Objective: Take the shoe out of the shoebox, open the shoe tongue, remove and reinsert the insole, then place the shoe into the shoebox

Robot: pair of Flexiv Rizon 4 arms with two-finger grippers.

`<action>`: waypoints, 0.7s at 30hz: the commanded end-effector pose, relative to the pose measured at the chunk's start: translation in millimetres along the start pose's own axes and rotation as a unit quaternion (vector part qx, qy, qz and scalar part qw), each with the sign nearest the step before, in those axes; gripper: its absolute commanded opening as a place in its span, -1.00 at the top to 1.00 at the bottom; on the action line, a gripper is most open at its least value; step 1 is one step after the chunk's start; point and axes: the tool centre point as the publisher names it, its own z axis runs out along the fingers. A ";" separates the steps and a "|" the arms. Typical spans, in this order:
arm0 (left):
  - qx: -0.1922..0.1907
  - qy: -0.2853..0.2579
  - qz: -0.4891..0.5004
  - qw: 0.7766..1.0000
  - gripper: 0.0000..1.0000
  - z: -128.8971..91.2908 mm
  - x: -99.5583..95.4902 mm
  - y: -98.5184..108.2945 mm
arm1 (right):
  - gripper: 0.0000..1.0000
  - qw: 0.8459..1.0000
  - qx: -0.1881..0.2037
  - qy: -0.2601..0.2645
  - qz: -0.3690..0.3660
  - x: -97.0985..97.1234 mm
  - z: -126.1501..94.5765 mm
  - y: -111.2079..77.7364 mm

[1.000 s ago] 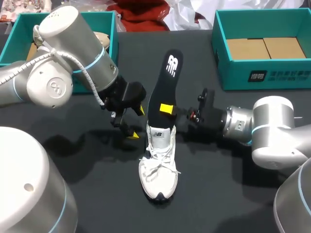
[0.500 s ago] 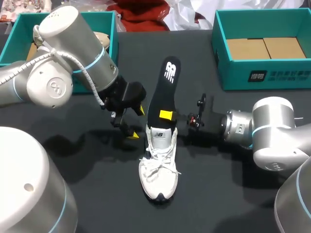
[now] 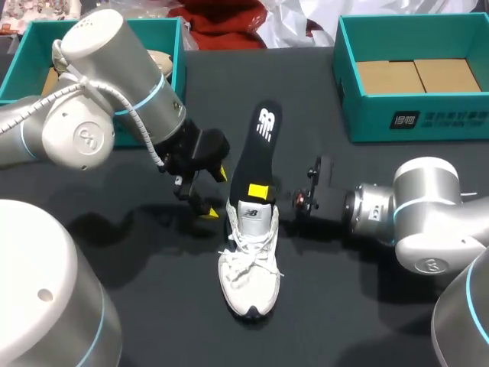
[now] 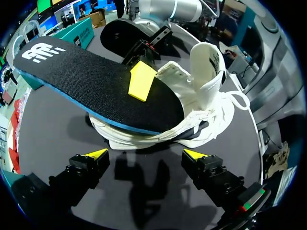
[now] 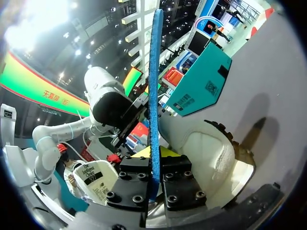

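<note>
You had the shoe at lower centre, toe nearest. Your left gripper, fingers spread, held nothing beside its heel. Your right gripper, pinching the insole, had slid it deeper into the shoe, so reinsertion was evidently under way. The shoebox stood upper right.

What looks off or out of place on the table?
Only the black insole: its toe end sits in the white sneaker, while the rest juts out over the heel, angled up and pinched by the right gripper. That looks like a step in progress, not a fault. The left gripper hangs open beside the sneaker. Nothing looks spilled or damaged.
</note>
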 end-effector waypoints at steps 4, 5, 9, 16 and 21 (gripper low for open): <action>0.000 0.000 0.000 1.000 -1.00 1.2 0.0 0.4 | 1.00 1.000 0.003 -0.004 0.008 -0.2 -1.0 -21.4; 0.000 0.000 0.000 1.000 -1.00 1.2 0.0 0.4 | 1.00 1.000 0.003 -0.003 0.009 -0.2 -1.1 -22.3; 0.000 0.000 0.000 1.000 -1.00 1.2 0.0 0.4 | 1.00 1.000 0.016 0.006 0.018 0.3 -0.9 -26.5; 0.000 0.000 0.000 1.000 -1.00 1.2 0.0 0.4 | 1.00 0.999 0.032 0.008 0.032 3.6 -3.1 -32.8; 0.000 0.000 0.000 1.000 -1.00 1.2 0.0 0.4 | 1.00 0.999 0.029 0.015 0.028 5.4 -2.8 -30.4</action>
